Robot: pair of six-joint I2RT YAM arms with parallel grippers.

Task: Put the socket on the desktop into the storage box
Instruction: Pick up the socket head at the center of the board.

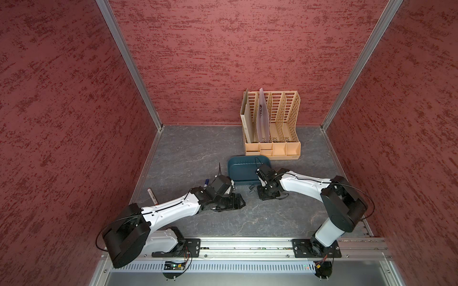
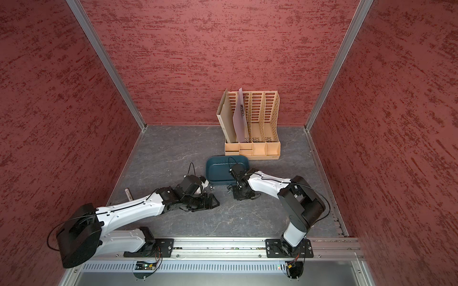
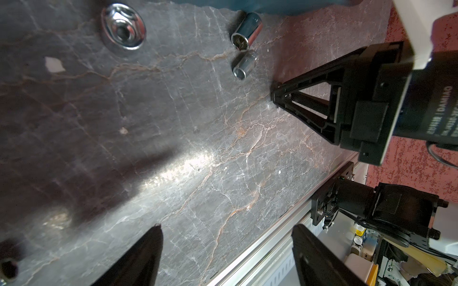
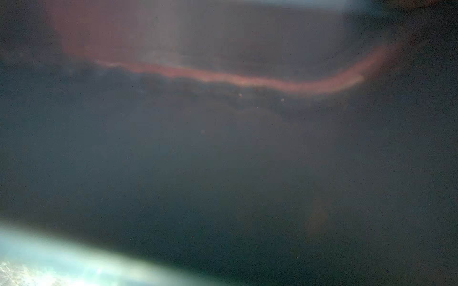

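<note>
Three chrome sockets lie loose on the desk [image 3: 173,148], none seen in the box [image 1: 241,173]. The small socket [image 3: 244,65] and mid socket [image 3: 246,31] are on their sides, just beside each other and near the box's front wall. The big socket [image 3: 123,26] stands on end, further toward the L arm. R gripper [image 3: 275,95] has its tips slightly apart, still closing, on the desk just beside the small socket w/ nothing visible between them, so prob. an empty pinch. Risks: the sockets are round and slick, so a nudge from those tips could roll the small one into the mid one or against the box wall. A pinch on chrome may also squirt out. R wrist hangs low over the box's front rim. A careless lift could catch it and shove the box into the file rack [image 1: 272,123], which sits just behind. L gripper [image 3: 226,225] is spread wide, empty, low and near the R one, so the arms could clash mid-desk. Open room lies toward the front rail [image 3: 260,252]. Two pens [image 1: 153,195] crowd the L side. R wrist view is all blur, no help.
</note>
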